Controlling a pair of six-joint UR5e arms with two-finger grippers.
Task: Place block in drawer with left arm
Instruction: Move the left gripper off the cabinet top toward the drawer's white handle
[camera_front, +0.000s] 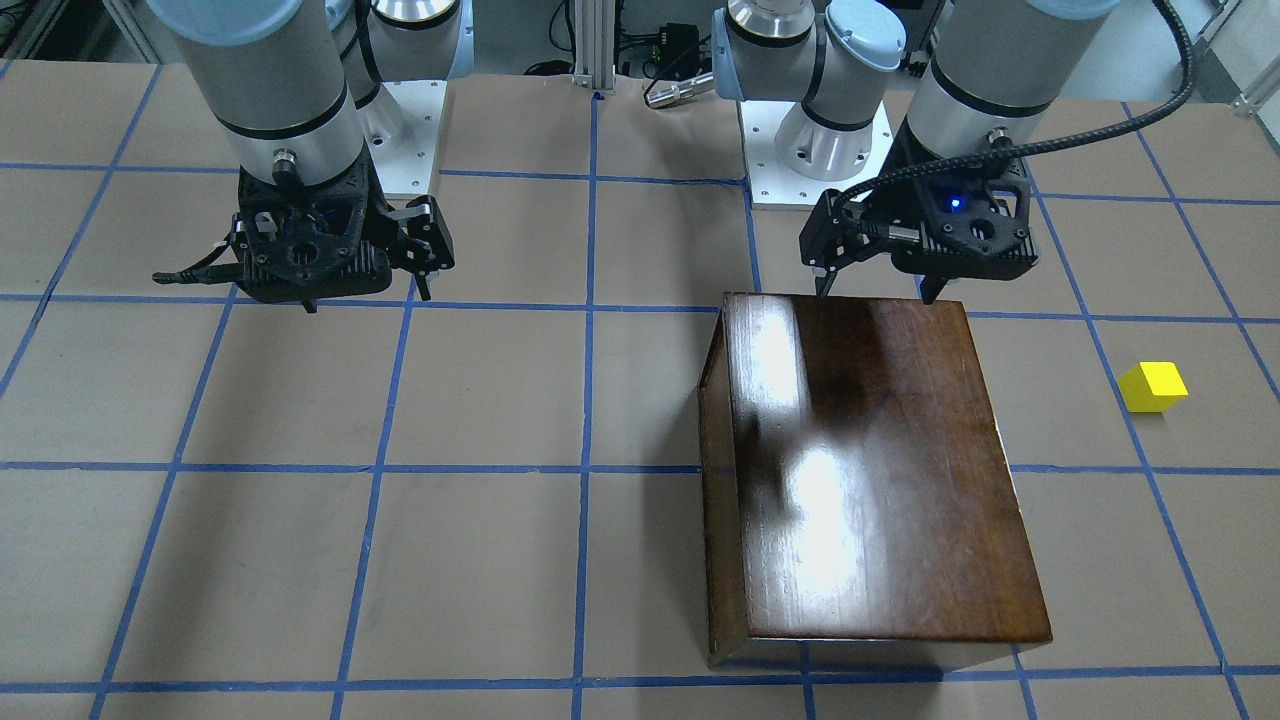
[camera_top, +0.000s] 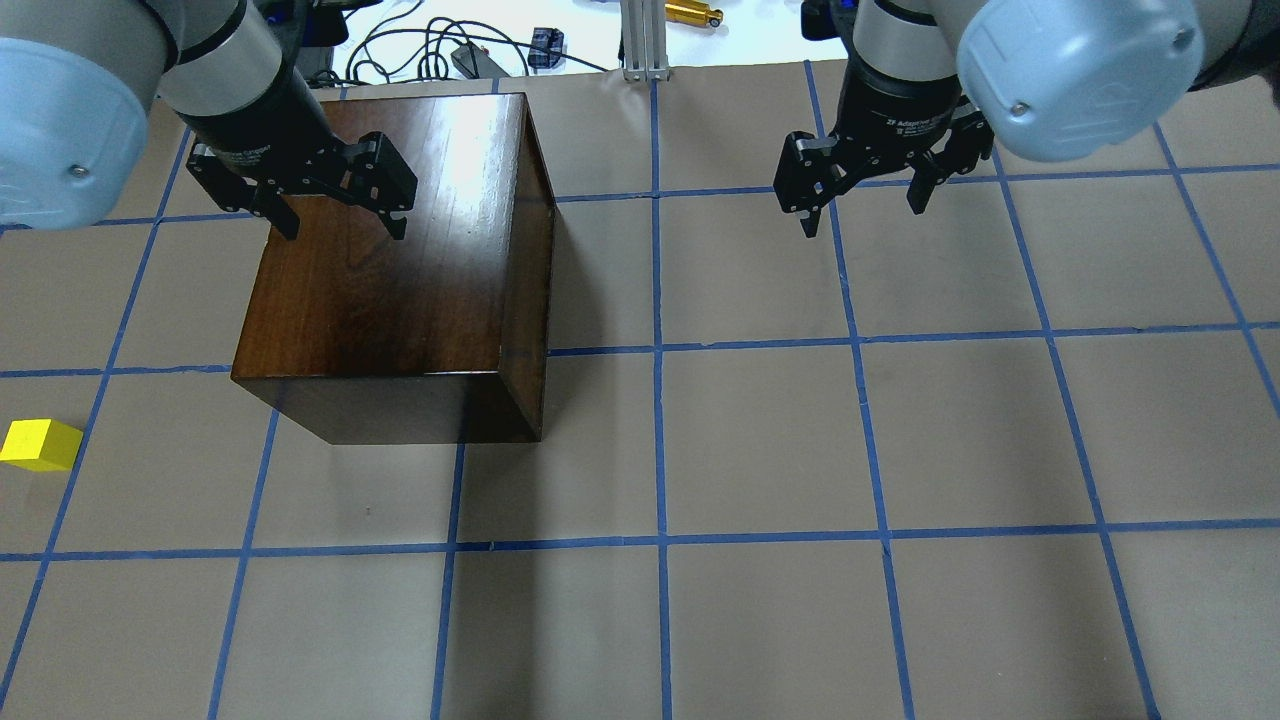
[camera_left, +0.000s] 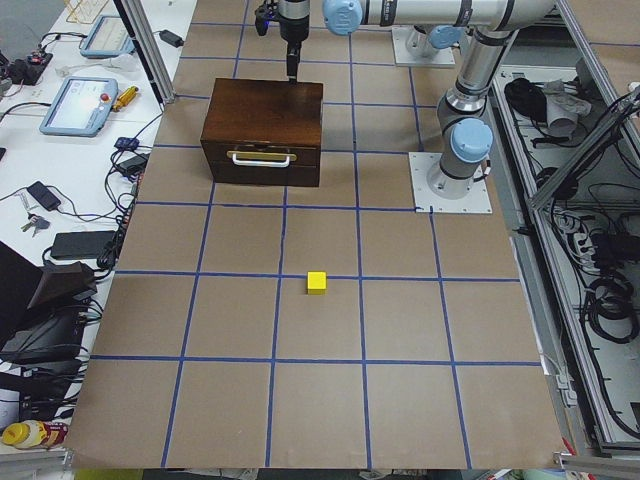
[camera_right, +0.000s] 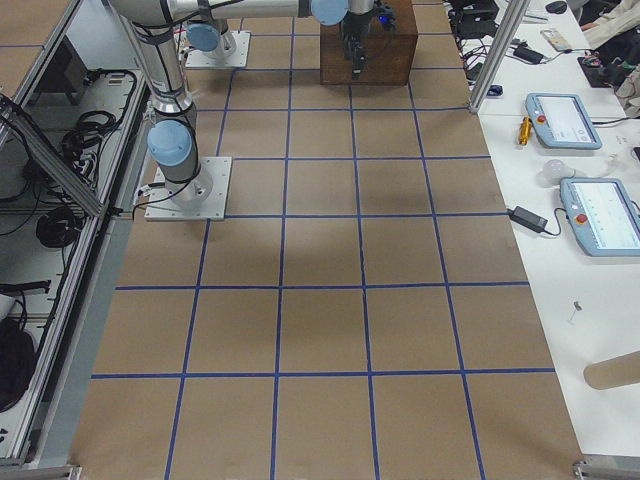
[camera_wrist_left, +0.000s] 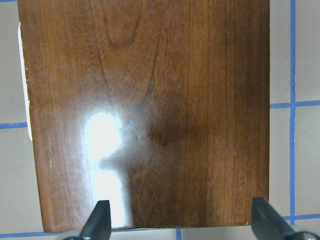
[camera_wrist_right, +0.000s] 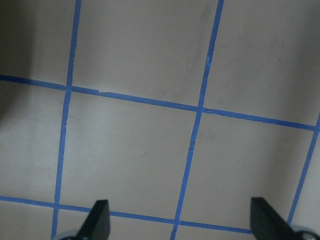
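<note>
The yellow block (camera_front: 1153, 387) lies on the brown table paper, apart from the box; it also shows in the overhead view (camera_top: 40, 445) and the exterior left view (camera_left: 316, 282). The glossy dark brown box (camera_front: 880, 470) (camera_top: 400, 270) stands with its drawer shut. The drawer's front panel shows only in the exterior left view, its pale handle also in the left wrist view. My left gripper (camera_front: 875, 296) (camera_top: 343, 228), blue light lit, is open and empty above the box top's edge nearest my base. The left wrist view (camera_wrist_left: 181, 222) shows the box top (camera_wrist_left: 150, 100) below it. My right gripper (camera_front: 365, 298) (camera_top: 862, 218) (camera_wrist_right: 181, 220) is open and empty over bare paper.
Blue tape lines grid the table. The arms' white base plates (camera_front: 410, 130) (camera_front: 820, 160) sit at the robot's edge. Side benches hold tablets (camera_left: 80, 105) (camera_right: 565, 118) and cables.
</note>
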